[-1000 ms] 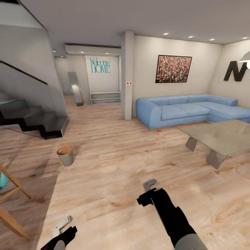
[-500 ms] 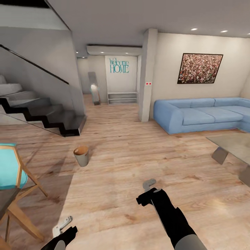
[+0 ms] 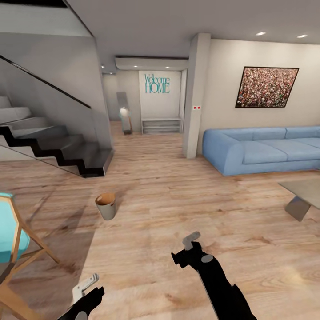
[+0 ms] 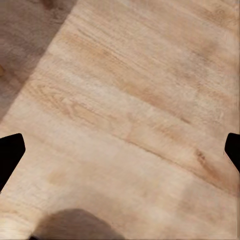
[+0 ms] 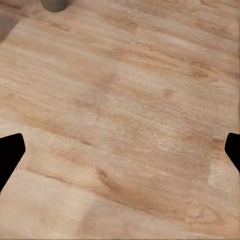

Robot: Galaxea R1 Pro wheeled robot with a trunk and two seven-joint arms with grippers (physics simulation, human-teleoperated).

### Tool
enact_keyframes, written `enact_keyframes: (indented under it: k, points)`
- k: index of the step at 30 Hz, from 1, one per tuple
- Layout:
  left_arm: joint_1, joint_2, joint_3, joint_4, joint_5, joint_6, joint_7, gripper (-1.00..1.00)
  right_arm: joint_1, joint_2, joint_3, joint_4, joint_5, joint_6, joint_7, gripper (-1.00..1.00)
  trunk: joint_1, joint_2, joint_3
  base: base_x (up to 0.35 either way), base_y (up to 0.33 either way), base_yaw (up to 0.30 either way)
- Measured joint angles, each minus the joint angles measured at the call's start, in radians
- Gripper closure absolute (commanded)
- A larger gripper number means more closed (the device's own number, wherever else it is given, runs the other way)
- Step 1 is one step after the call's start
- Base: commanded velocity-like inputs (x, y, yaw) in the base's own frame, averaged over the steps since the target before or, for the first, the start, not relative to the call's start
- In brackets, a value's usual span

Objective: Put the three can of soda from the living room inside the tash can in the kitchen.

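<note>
A: Where does the tash can (image 3: 106, 205) lie from the arms?

B: On the wood floor (image 3: 146, 222), upright, its open mouth facing up, at about 11 o'clock from the right gripper (image 3: 191, 240) and about 1 o'clock from the left gripper (image 3: 86, 284). I judge the left one slightly nearer, though both are well apart from it.

A: And the claws?

B: In each wrist view the dark fingertips (image 4: 10, 155) sit at opposite edges with bare floor between, so both stand apart, holding nothing. The right wrist view catches the bin's base (image 5: 54, 4) far ahead.

A: Any soda cans?

B: I can make out 0 of the 3 here.

A: What differs from 1 second ago?

B: The whole view has swung left: the blue sofa (image 3: 262, 149) and grey table (image 3: 302, 198) slid rightward, as did the stairs (image 3: 53, 146) and a teal chair (image 3: 13, 240). That's the camera turning, not the things
</note>
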Motion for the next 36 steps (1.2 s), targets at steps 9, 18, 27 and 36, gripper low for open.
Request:
enact_keyframes:
  k: [9,18,27,36]
  points:
    - [0.005,0.002,0.003,0.005,0.004,0.001,0.000,-1.00,0.012,0.002,0.000,-0.031,-0.005,0.139,0.001,-1.00,0.000,0.000,0.000,0.345,0.085,0.112]
    - [0.005,0.001,0.002,0.016,0.001,0.003,0.001,-1.00,0.001,0.006,-0.004,-0.004,-0.005,0.167,0.002,-1.00,0.000,0.000,-0.003,0.345,0.021,0.281]
    - [0.004,0.000,0.002,0.024,0.000,0.003,0.002,-1.00,-0.044,0.008,-0.006,0.071,-0.006,0.167,-0.001,-1.00,0.000,0.000,-0.007,0.343,-0.069,0.288]
    - [0.002,0.000,0.001,0.034,0.000,0.003,0.002,-1.00,-0.050,0.008,-0.007,0.083,-0.008,0.167,0.001,-1.00,0.000,0.000,-0.012,0.328,-0.176,0.241]
